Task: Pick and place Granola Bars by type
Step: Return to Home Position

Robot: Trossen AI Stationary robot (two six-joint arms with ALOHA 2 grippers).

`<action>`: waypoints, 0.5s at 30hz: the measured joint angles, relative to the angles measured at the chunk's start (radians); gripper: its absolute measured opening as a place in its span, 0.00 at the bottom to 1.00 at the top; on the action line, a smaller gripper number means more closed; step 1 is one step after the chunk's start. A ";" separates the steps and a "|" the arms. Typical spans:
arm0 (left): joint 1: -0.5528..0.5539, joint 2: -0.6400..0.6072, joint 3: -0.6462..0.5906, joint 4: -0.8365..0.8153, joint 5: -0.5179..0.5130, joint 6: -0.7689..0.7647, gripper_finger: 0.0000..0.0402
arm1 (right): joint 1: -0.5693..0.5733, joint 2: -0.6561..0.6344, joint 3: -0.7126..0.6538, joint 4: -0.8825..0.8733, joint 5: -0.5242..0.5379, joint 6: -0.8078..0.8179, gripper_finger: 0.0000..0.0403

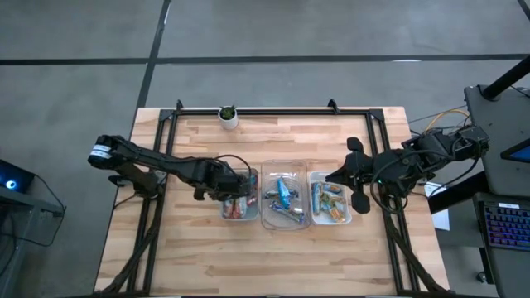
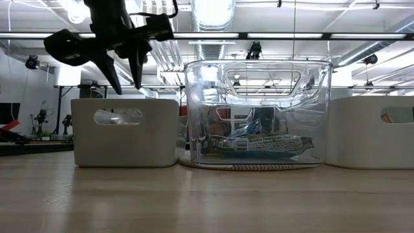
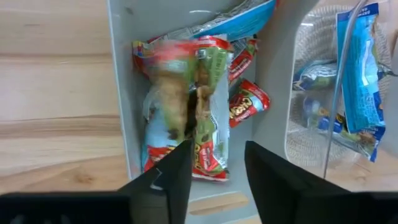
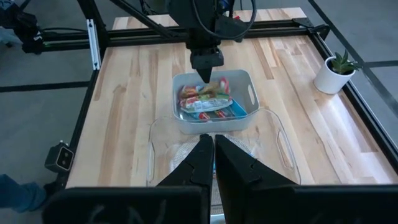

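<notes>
Three trays stand in a row mid-table. The left white tray (image 1: pixel 225 213) holds several red-and-green granola bars (image 3: pixel 186 106). Blue bars (image 1: pixel 284 194) lie in the clear middle tray (image 2: pixel 259 116), and more bars (image 1: pixel 333 203) in the right white tray (image 1: pixel 313 175). My left gripper (image 3: pixel 217 171) hangs open over the left tray, pointing down, with the topmost bar lying below its fingers. In the low view nothing is between its fingers (image 2: pixel 126 74). My right gripper (image 4: pixel 213 155) is shut on nothing, raised by the right tray.
A small white pot with a green plant (image 1: pixel 228 117) stands at the table's far edge. Black rails (image 1: pixel 273 111) frame the tabletop. Bare wood (image 1: pixel 273 257) lies between the trays and the near edge.
</notes>
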 joint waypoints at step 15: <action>0.000 0.000 0.022 0.110 -0.018 0.362 0.11 | 0.000 0.000 0.000 0.000 0.000 0.000 0.02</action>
